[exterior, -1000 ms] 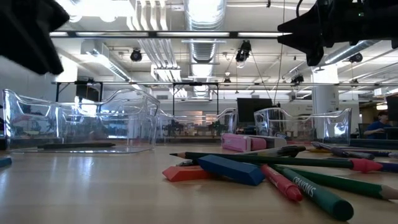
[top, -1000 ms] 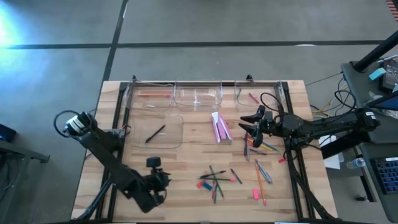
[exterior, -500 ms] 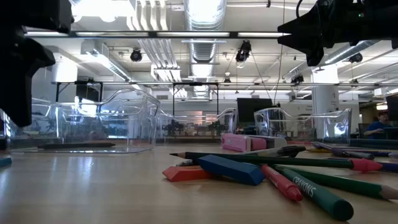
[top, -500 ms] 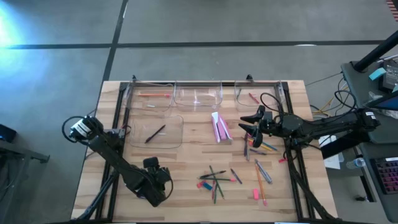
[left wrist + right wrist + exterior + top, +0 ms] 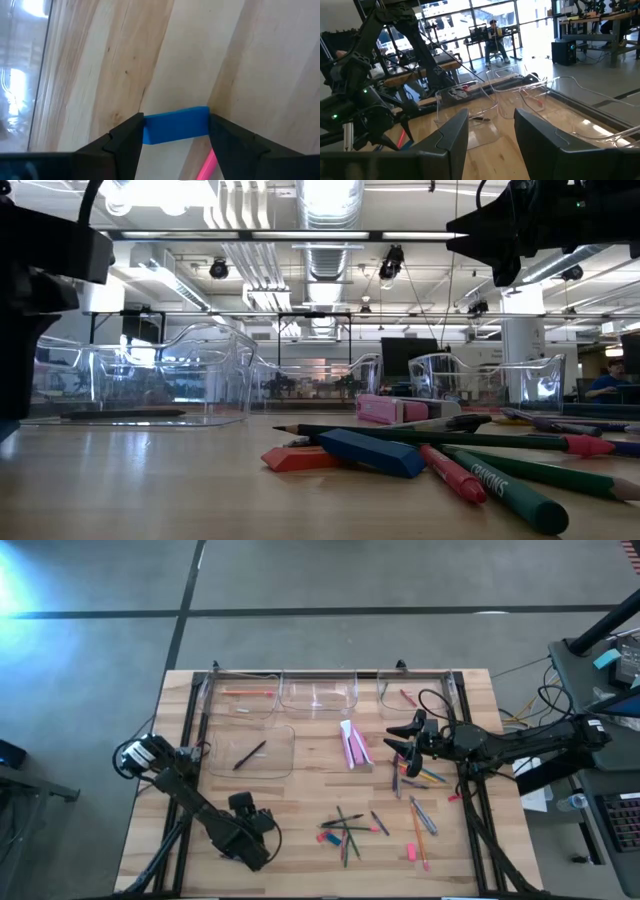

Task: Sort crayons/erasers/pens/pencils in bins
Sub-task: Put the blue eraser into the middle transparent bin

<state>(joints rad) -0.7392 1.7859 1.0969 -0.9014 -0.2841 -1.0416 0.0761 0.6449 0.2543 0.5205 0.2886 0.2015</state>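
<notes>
bright overhead light; window glare top-left; near crayons blurred.

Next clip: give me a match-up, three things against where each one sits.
Things:
1. blue block eraser
2. thin black pen
3. pink block erasers

Places:
a. inside the squarer clear plastic bin
b. on the bare wooden table, near its middle
c. at the left gripper

Pairs: 1-c, 2-a, 3-b

The left hand (image 5: 175, 145) hides the blue eraser's (image 5: 176, 124) ends (contact unclear).
</notes>
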